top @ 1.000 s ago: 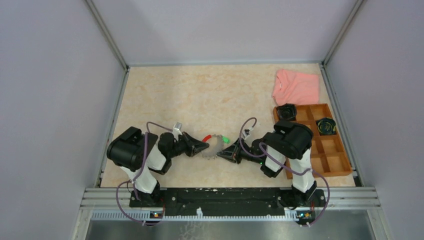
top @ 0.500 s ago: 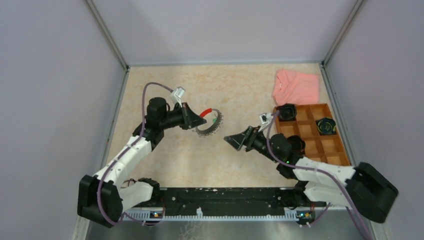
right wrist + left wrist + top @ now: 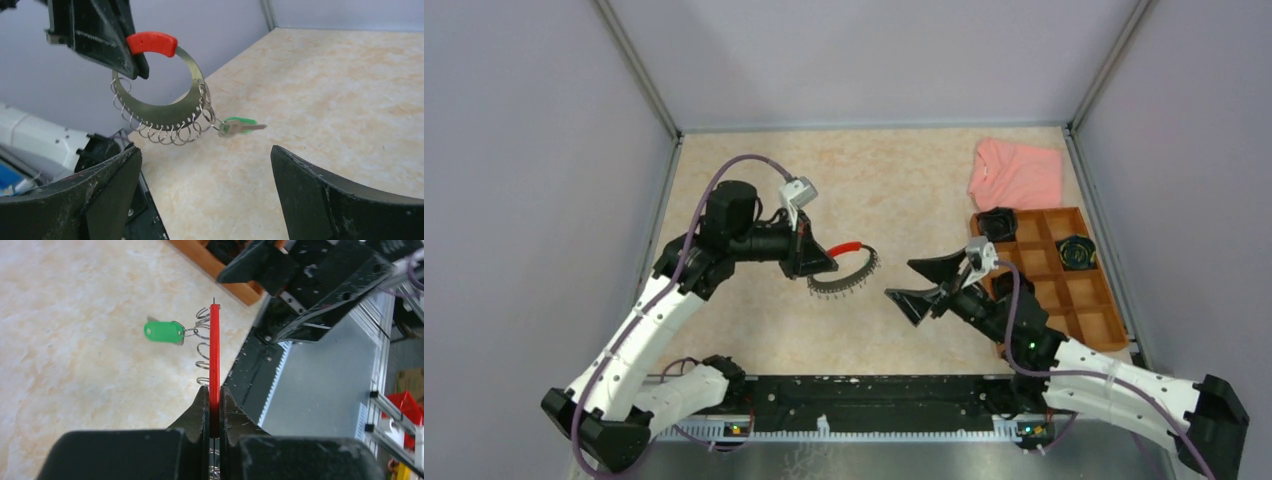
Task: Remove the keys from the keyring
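My left gripper [image 3: 829,258] is shut on the red sleeve [image 3: 845,247] of the keyring [image 3: 849,278] and holds the grey hoop up above the table. The left wrist view shows the sleeve [image 3: 214,350] edge-on, pinched between the jaws. Several small wire rings [image 3: 165,132] hang along the hoop [image 3: 167,114]. One key with a green head [image 3: 239,126] dangles from a ring at its right side, also seen as the green key [image 3: 164,332] in the left wrist view. My right gripper [image 3: 902,281] stands wide open to the right of the hoop, apart from it, with nothing between its fingers [image 3: 102,192].
A wooden tray [image 3: 1092,326] with compartments sits at the right, with black coiled bundles [image 3: 997,223] in two back cells. A pink cloth [image 3: 1016,172] lies behind it. Grey walls close off the left, back and right of the table.
My left arm lifted the keyring up and away from the near edge. My right gripper opened wide and drew back to the right, off the green key.
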Controlling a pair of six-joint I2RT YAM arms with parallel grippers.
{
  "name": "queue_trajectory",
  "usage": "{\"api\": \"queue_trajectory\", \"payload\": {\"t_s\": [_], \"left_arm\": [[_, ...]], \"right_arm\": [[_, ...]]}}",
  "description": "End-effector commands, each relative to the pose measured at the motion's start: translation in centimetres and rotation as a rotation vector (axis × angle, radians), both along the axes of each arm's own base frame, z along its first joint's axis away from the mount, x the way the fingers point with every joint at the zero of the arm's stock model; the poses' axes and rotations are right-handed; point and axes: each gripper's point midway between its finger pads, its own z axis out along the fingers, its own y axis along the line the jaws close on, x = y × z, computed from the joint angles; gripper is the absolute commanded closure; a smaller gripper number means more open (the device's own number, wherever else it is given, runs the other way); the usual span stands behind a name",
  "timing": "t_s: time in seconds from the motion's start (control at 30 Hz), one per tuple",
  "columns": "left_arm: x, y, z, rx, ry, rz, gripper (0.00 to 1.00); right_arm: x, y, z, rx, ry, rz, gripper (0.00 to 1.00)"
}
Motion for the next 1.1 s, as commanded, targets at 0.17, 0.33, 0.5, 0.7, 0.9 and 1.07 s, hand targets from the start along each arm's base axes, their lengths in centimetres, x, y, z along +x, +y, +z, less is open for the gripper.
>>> {"api": "queue_trajectory", "payload": {"t_s": [0.17,0.33,0.5,0.7,0.9,1.07], "left_arm": [[-5.8,-1.8,4.1,0.021,-0.096,-0.177,1.00],[-7.2,-2.0,6.3,-0.027,-0.135,-0.227,1.00],[-8.1,-1.8,8.1,-0.067,-0.175,-0.260,1.00],[-8.5,-1.6,9.1,-0.087,-0.198,-0.263,1.00],[-8.9,-1.4,9.5,-0.100,-0.206,-0.271,1.00],[-9.2,-1.3,9.7,-0.108,-0.210,-0.278,1.00]], "right_arm": [[-6.7,2.0,3.2,-0.067,-0.399,0.134,0.11],[-9.3,2.3,2.8,-0.113,-0.532,0.133,0.16],[-9.2,2.9,2.6,-0.138,-0.544,0.107,0.24],[-8.2,2.2,3.5,-0.139,-0.544,0.033,0.31],[-8.3,2.8,4.3,-0.140,-0.564,0.042,0.33],[-8.6,3.4,4.9,-0.135,-0.575,0.054,0.36]]}}
